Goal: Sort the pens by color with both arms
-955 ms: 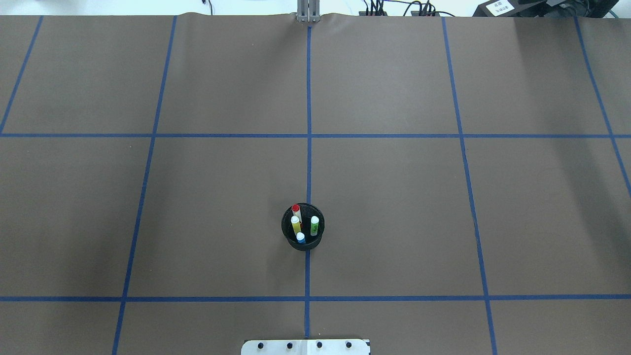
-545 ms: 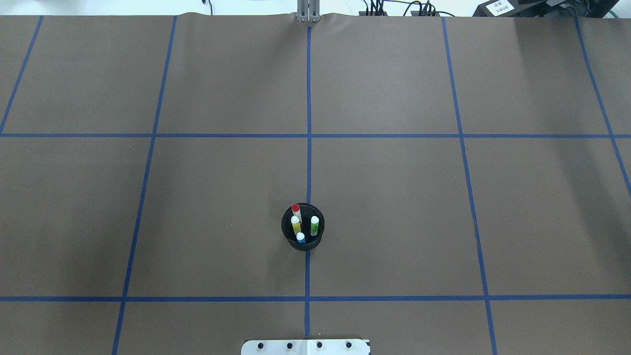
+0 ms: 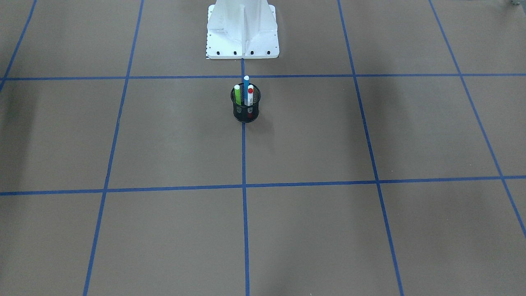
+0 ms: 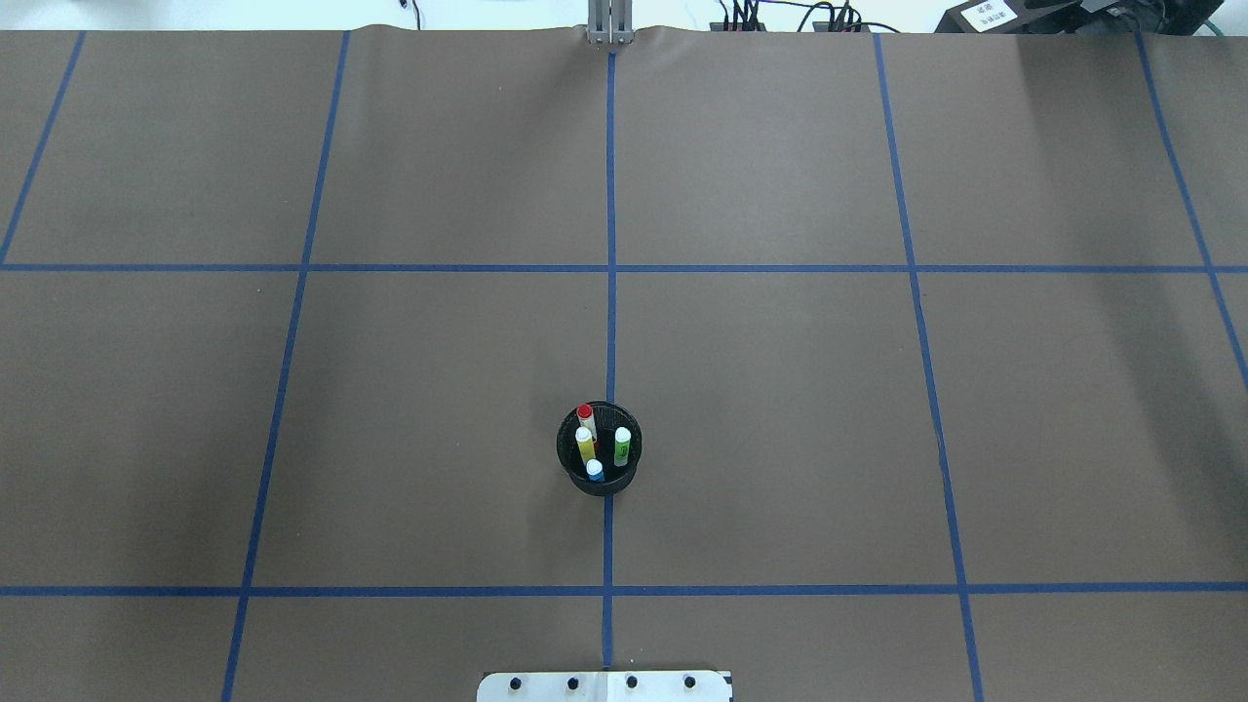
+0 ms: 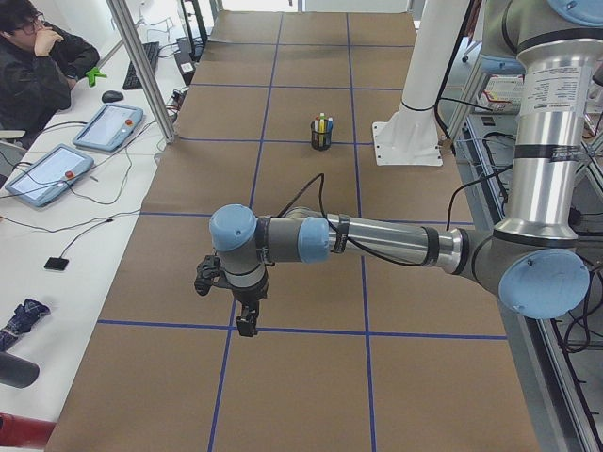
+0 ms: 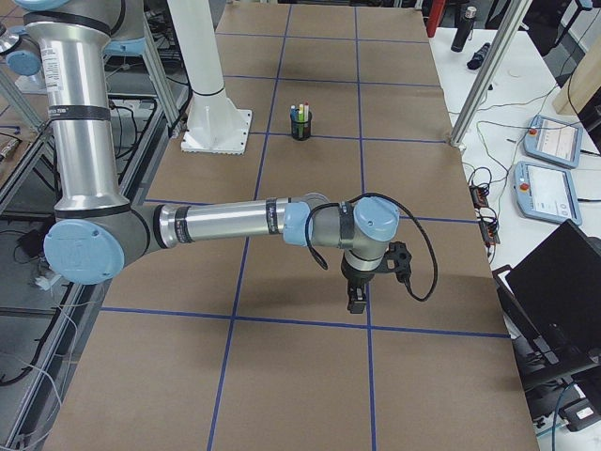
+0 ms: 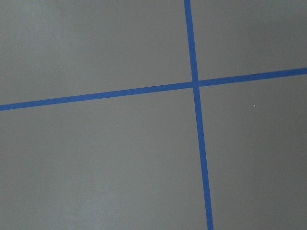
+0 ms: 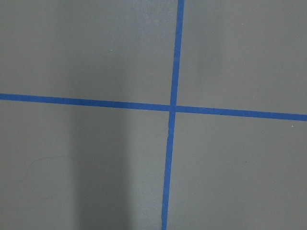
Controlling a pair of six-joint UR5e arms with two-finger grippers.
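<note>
Pens [image 4: 586, 447] upright in mesh cup [image 4: 605, 485] nr pedestal [image 3: 242, 28]; L gripper [image 5: 246, 327], R gripper [image 6: 355, 303]: can't tell.

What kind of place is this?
Probably a robotics lab: a left arm and right arm reach over a table marked with blue tape lines, and a person sits beside tablets.

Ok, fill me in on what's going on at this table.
Nothing is being handled yet. The blue pen, the red-capped pen, the green pen and the yellow pen all stand in the black mesh cup on the centre line of the table, near the base. The left arm and right arm reach out low over the table at opposite ends, far from the cup. Whether their jaws are open cannot be told from the side views.
</note>
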